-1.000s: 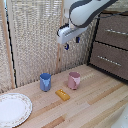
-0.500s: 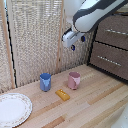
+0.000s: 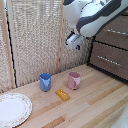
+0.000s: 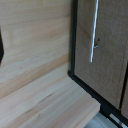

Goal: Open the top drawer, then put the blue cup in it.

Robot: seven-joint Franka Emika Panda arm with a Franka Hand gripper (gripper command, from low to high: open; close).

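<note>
The blue cup stands upright on the wooden table, toward the exterior view's left. The dark brown drawer fronts sit at the exterior view's right; the top drawer is closed, with its silver bar handle showing below the arm. My gripper hangs high above the table, between the cups and the drawers, and holds nothing. The wrist view shows a drawer front with a thin silver handle; I cannot tell which drawer it is. The blue cup is not in the wrist view.
A pink cup stands to the right of the blue one, with a small yellow block in front of them. A white plate lies at the near left. A woven screen backs the table. A lower drawer is closed.
The gripper has moved toward the exterior view's right and slightly down, nearer the drawers. The cups, block and plate have not moved.
</note>
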